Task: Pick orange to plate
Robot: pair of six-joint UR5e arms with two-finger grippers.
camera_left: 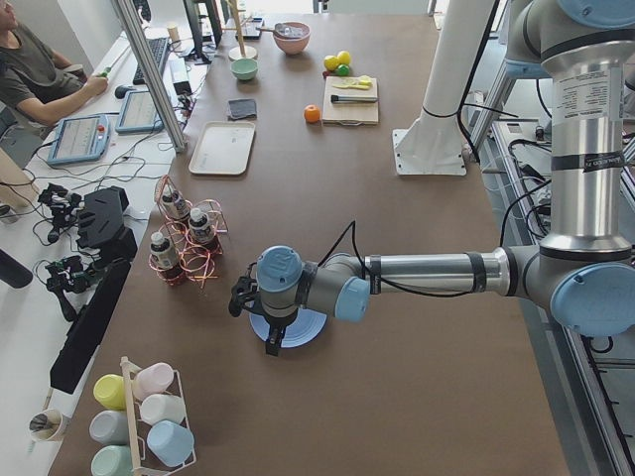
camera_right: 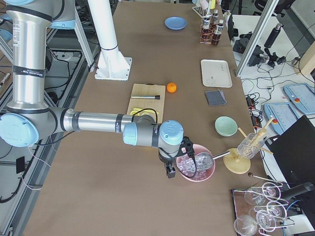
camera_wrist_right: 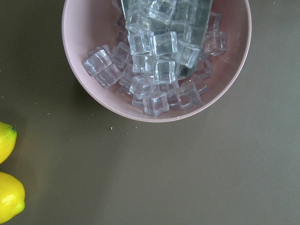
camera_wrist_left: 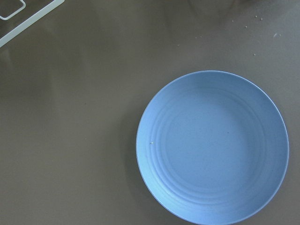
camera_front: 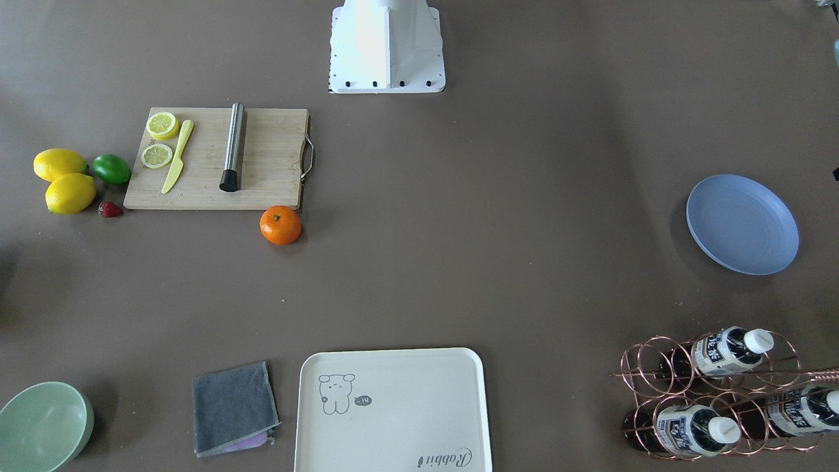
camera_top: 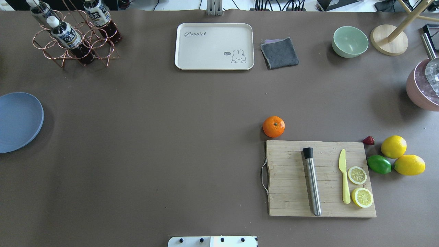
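Progress: nothing is done yet, by our judgement. The orange (camera_top: 273, 126) lies on the table (camera_top: 171, 137) with no gripper at it, so the pick, the carry and the drop are all left.
Plate (camera_top: 17, 121): at the far left edge, bare, well apart from the orange.
Left gripper (camera_left: 273, 343): hangs above the plate; we cannot tell how its jaws stand.
Wire rack (camera_top: 87, 36): three bottles (camera_top: 65, 34) lie in its rings.
Tray (camera_top: 212, 48): we see nothing on it.
Orange: right of centre, just beside the far edge of the cutting board (camera_top: 291, 178), near its handle corner.
Green bowl (camera_top: 349, 41): looks empty to us.
Pink bowl (camera_wrist_right: 89, 61): at the far right, heaped with ice cubes (camera_wrist_right: 159, 70).
Right gripper (camera_right: 171, 172): hovers by the pink bowl, well apart from the orange; we cannot tell its jaws either.
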